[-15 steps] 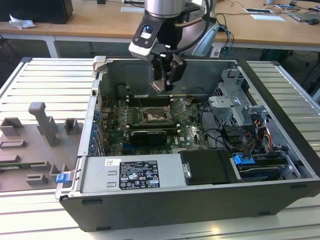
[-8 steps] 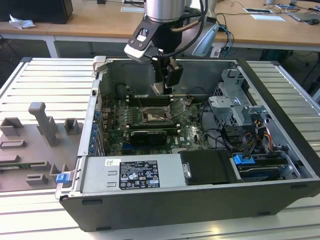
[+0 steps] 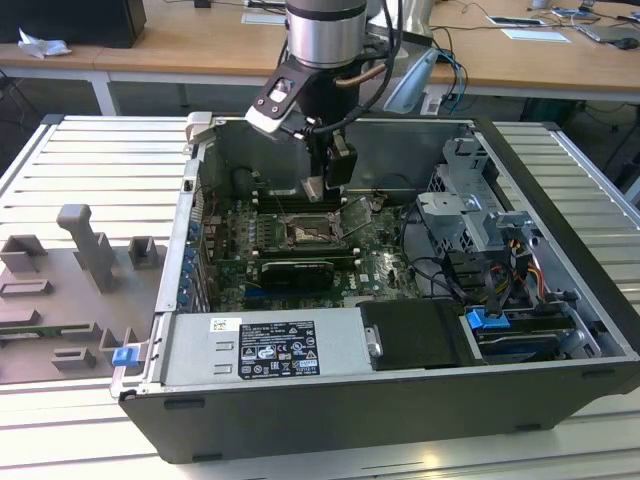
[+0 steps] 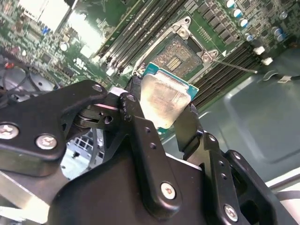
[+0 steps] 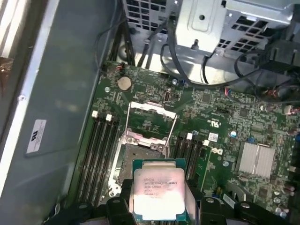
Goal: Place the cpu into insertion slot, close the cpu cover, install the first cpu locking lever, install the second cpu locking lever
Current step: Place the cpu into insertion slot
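Where the exterior view takes in the whole open computer case (image 3: pixel 300 420) lying on a slatted metal table (image 3: pixel 90 160), the wrist views show only its interior. A grey moulded fixture tray (image 3: pixel 70 290) lies at the exterior view's left, outside the case. Inside, a boxy power supply (image 3: pixel 270 348) with a printed label fills the near edge. A perforated sheet-metal drive cage (image 3: pixel 470 200) with loose cables stands at the exterior view's right. The green motherboard (image 3: pixel 380 265) covers the case floor.

The arm descends from above, and its gripper (image 3: pixel 335 185) hangs over the board. In the second wrist view the black fingers (image 4: pixel 140 136) are closed against two opposite edges of the cpu (image 4: pixel 161 96). The chip is a flat square with a pale, dull metal top and a green rim. It is held clear above the board, just short of the insertion slot (image 4: pixel 176 56).

The first wrist view adds what the others hide:
- The cpu cover (image 5: pixel 152 119), a thin silver frame, stands swung open beyond the slot.
- The dark contact grid lies exposed, partly hidden by the chip.
- Long narrow memory slots (image 5: pixel 101 140) flank the socket on both sides.
- A finned heat sink (image 5: pixel 255 161) and a round coin cell (image 5: pixel 123 83) sit nearby.
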You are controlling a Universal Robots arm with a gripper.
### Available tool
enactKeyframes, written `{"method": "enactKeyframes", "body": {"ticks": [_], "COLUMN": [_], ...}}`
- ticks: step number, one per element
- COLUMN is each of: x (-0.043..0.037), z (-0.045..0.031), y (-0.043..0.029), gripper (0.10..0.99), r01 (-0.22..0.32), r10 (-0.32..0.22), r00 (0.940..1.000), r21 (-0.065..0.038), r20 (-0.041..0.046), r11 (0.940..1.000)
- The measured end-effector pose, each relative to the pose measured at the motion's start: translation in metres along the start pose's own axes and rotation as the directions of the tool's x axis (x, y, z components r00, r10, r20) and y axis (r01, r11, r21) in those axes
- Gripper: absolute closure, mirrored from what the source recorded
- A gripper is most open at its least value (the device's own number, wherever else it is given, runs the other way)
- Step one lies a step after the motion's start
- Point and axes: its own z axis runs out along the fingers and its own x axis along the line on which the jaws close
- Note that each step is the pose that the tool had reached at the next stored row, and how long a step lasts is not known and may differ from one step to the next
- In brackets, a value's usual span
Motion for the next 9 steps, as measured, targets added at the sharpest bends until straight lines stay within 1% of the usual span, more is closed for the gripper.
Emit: {"method": "enactKeyframes", "body": {"ticks": [2,4,7,9], "x": [-0.0001,-0.0001,-0.0002,-0.0003], "z": [0.0039,0.0074,0.0130,0.0170], "y": [-0.0003,-0.0006,-0.0011,-0.0014], "gripper": [0.561,0.561,0.561,0.561], "r01": [-0.039,-0.074,-0.130,-0.167], "r10": [0.039,0.074,0.130,0.167], "r00": [0.9992,0.9972,0.9915,0.9858], "r21": [-0.001,-0.002,-0.003,-0.004], "r20": [0.0032,0.0061,0.0107,0.0137], "r11": [0.9992,0.9973,0.9915,0.9859]}}
